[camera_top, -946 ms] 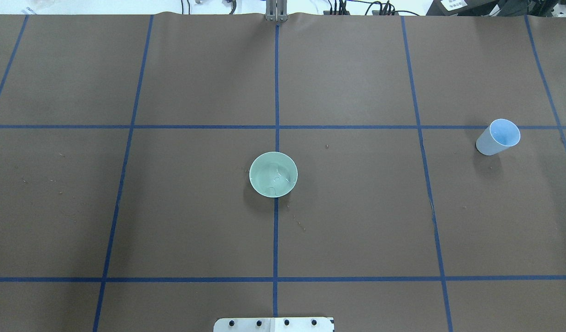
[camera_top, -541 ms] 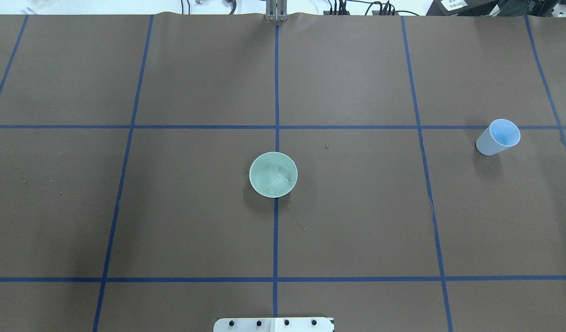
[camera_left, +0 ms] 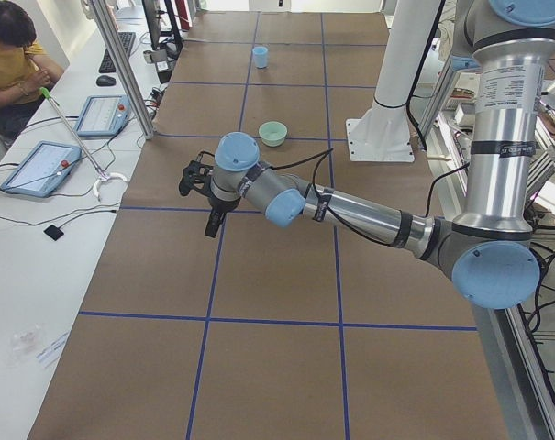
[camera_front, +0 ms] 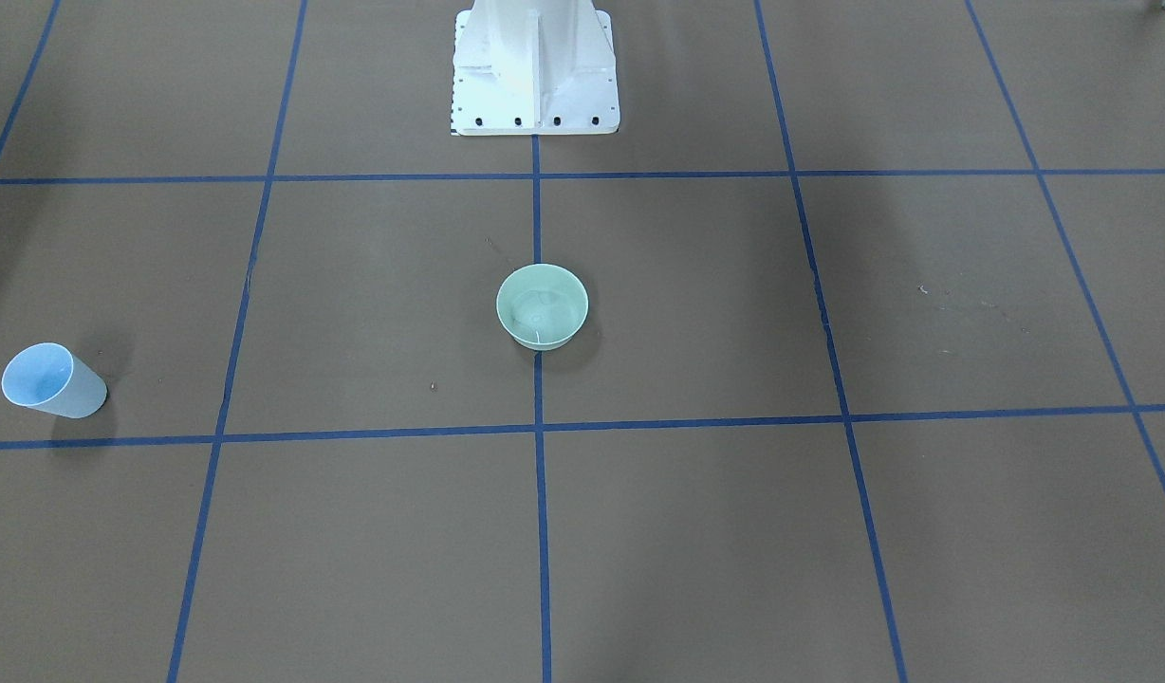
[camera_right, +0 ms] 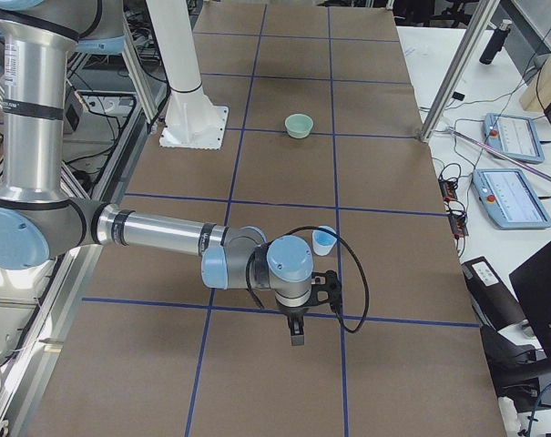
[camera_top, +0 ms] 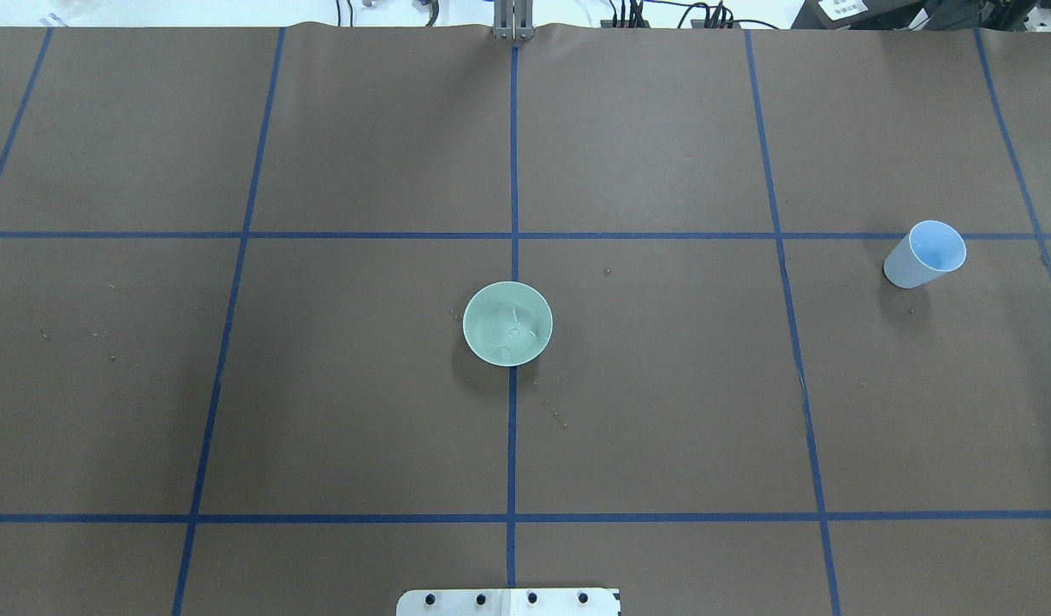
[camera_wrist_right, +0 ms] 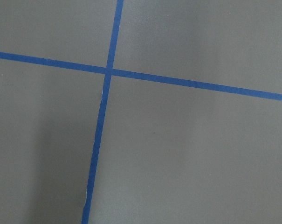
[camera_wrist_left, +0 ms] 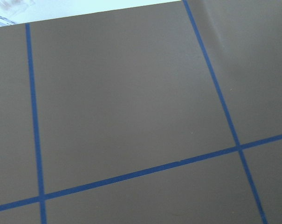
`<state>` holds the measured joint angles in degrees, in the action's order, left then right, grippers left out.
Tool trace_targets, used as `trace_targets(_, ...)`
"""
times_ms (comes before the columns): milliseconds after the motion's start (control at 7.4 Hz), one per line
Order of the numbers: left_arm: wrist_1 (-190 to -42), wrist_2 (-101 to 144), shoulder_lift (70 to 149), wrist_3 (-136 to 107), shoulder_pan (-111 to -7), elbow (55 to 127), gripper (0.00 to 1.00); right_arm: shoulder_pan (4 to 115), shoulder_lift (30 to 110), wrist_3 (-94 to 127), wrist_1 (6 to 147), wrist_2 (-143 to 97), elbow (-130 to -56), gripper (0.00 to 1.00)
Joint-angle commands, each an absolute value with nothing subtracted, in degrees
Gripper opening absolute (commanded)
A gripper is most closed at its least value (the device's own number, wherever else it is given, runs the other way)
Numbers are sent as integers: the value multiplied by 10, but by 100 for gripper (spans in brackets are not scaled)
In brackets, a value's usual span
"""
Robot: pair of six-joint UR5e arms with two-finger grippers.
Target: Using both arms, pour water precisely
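A pale green bowl [camera_top: 507, 324] [camera_front: 542, 305] stands at the table's centre, and faint glints of water [camera_top: 517, 330] show inside it. A pale blue cup [camera_top: 924, 255] [camera_front: 51, 381] stands upright far out on my right side. My left arm [camera_left: 350, 211] reaches high over the table on the left, well away from the bowl [camera_left: 273, 134]. Its gripper [camera_left: 209, 229] points down; it is open. My right arm [camera_right: 157, 232] stretches out beside the cup [camera_right: 323, 241]. Its gripper [camera_right: 296, 337] hangs just short of the cup; it is open. Both wrist views show brown paper and blue tape, the left one also some white bench.
The white pedestal [camera_front: 535, 66] is bolted at the robot's side of the table. Small drops [camera_top: 560, 419] dot the paper near the bowl. A seated person [camera_left: 11, 55] and tablets [camera_left: 43, 165] [camera_right: 507, 196] are at the far benches.
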<state>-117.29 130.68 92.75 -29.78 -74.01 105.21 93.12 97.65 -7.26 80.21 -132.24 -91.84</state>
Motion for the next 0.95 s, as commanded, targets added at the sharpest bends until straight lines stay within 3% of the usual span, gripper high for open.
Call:
trace_targets(0, -1232, 1183, 970, -417, -578, 1050, 100, 930, 976, -74, 802, -1324, -918, 100)
trace_targets(405, -1213, 1152, 1036, -550, -455, 1050, 100, 930, 976, -74, 802, -1325, -918, 100)
trace_targets(811, -951, 1101, 1192, -600, -371, 1052, 100, 929, 976, -73, 802, -1325, -918, 100)
